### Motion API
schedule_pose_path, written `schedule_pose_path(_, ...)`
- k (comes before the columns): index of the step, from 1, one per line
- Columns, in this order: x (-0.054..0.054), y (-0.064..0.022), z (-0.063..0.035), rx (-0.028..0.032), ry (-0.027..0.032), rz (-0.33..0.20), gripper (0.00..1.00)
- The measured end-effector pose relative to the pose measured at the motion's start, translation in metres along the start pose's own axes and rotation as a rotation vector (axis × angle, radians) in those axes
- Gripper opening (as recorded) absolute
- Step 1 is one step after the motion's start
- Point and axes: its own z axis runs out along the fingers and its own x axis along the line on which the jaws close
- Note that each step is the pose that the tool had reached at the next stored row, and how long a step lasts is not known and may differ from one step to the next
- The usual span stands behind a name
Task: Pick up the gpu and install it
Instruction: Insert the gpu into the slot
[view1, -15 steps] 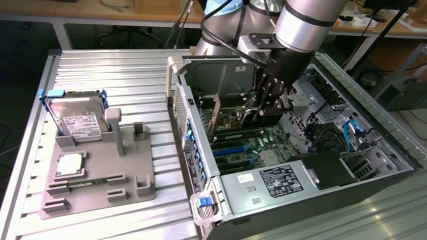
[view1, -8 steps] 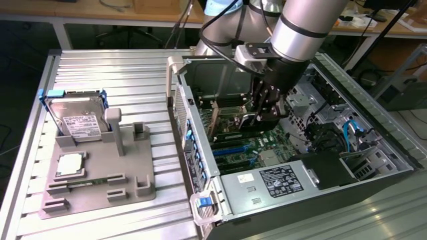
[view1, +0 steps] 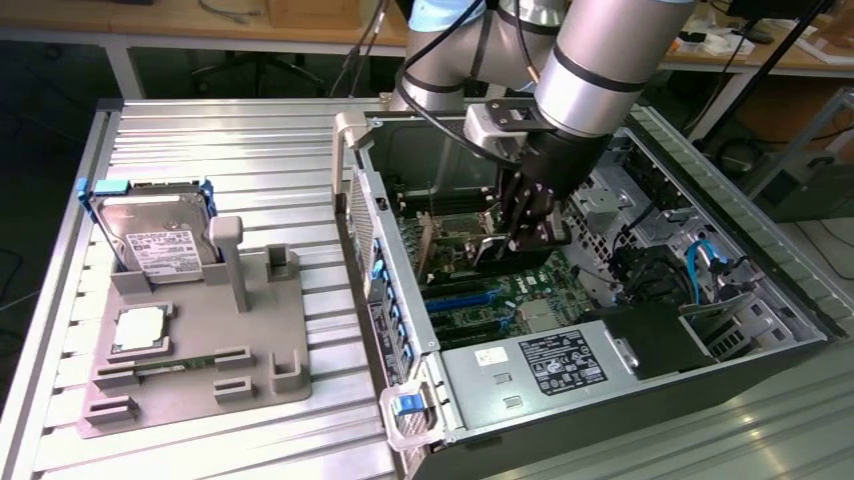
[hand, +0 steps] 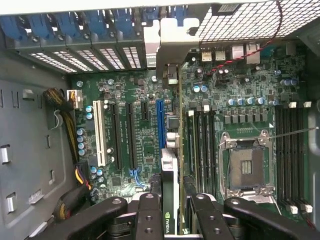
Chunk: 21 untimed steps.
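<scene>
I'm installing: end effector (hand: 170, 210) grips the gpu (hand: 170, 175) edge-on above the motherboard (hand: 140, 135), needing slot alignment at twelve o'clock.

A robotics lab or electronics workshop: an open desktop computer case (view1: 601, 300) lies on a ribbed aluminium tabletop (view1: 200, 140) beside a grey fixture (view1: 200, 340) holding parts, with wooden workbenches (view1: 174, 20), trailing cables and an industrial robot arm (view1: 601, 60) above.
</scene>
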Motion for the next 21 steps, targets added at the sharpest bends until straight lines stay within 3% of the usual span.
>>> schedule_pose_path(21, 0.005, 0.0186, 0.0177, 0.0, 0.0022, -0.003, 0.27)
